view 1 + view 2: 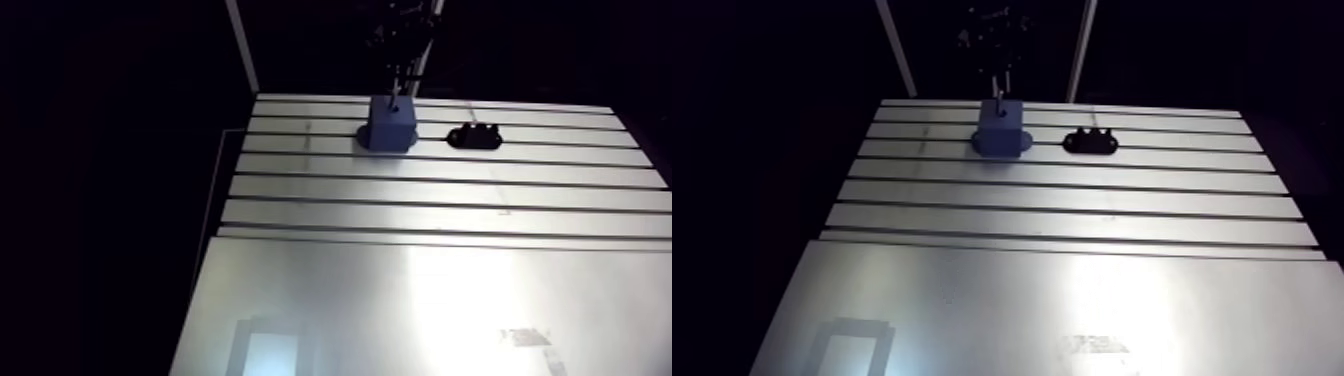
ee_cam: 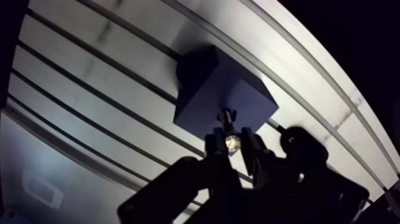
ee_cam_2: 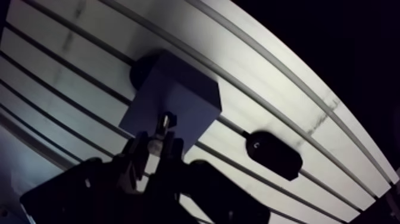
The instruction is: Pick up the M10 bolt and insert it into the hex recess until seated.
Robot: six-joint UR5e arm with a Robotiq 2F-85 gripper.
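Hand (image 2: pixel 232 143) is clamped on the bolt (image 2: pixel 227 119). The bolt points straight down at the top of the blue block (image 2: pixel 202 89), near the counter's (image 1: pixel 450 190) far edge. Axis looks lined up, tip right at the top face. Can't see the recess, so no idea if it's started in.

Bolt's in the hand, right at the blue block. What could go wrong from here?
1. The hand pinches the bolt by its shiny end only, so contact with the blue block might tilt it and jam it.
2. The recess is hidden behind the bolt in the wrist view, so alignment cannot be confirmed. A push off target could shove the block along the table, perhaps toward the black holder beside it.
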